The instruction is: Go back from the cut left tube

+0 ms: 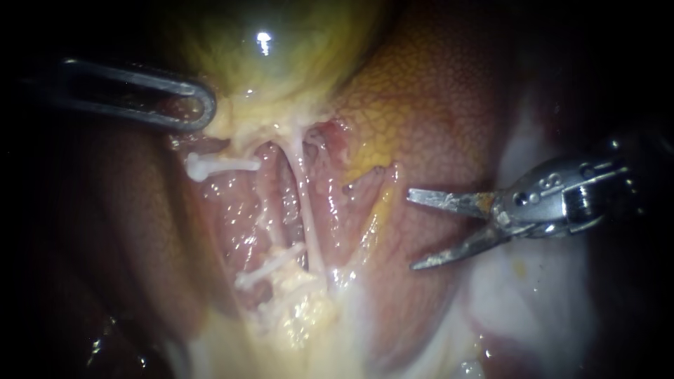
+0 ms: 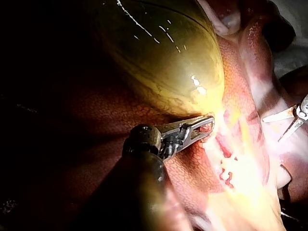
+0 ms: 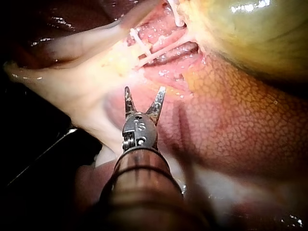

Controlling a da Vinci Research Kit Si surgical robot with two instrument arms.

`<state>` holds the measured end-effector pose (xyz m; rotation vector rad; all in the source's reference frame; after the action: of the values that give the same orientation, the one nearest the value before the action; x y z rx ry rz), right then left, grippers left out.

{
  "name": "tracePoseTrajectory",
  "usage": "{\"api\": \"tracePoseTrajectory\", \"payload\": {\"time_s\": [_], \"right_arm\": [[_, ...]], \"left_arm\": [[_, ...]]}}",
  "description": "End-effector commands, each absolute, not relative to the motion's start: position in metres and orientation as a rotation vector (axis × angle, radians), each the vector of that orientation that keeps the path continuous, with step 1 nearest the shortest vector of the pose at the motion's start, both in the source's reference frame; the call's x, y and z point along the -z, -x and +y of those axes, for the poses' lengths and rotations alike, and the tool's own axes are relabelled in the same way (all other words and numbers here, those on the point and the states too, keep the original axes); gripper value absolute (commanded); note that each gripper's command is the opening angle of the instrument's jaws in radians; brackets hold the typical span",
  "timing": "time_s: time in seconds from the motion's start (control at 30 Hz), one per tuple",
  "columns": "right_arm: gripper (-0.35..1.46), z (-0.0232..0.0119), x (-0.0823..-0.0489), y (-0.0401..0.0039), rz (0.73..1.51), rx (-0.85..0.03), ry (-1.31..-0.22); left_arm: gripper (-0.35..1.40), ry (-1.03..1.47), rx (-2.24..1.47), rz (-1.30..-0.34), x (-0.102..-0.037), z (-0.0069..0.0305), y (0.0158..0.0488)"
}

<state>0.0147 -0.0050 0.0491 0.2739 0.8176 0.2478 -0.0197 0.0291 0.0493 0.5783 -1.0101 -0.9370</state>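
just below the gallbladder point(image 1: 281, 49), the cut left tube point(image 1: 270, 235), white clips point(image 1: 210, 165) on its parted ends, and an unbroken tube point(image 1: 305, 203) alongside. at the gallbladder's lower edge, the left instrument point(image 1: 203, 105), jaws closed on gallbladder tissue, likely to hold the bed stretched and exposed. well off to the gallbladder's side, the right instrument point(image 1: 411, 231), blades spread wide, gripping nothing, clear of the tube, probably to retreat without snagging. also in the left wrist view: tissue pinched between the closed jaws. also in the right wrist view: the open gap from blades to tubes.
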Motion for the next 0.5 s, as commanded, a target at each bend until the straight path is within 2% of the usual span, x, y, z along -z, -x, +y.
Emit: {"api": "tracePoseTrajectory", "payload": {"time_s": [0.03,0.5], "right_arm": [[1.43,-0.005,-0.0491,-0.0146,0.818,-0.25,-0.274],[1.43,-0.0051,-0.0491,-0.014,0.819,-0.248,-0.275]], "left_arm": [[-0.35,-0.577,0.937,-1.01,-0.0494,0.0291,0.0198],[-0.35,-0.568,0.926,-1.017,-0.0539,0.0285,0.0232]]}}
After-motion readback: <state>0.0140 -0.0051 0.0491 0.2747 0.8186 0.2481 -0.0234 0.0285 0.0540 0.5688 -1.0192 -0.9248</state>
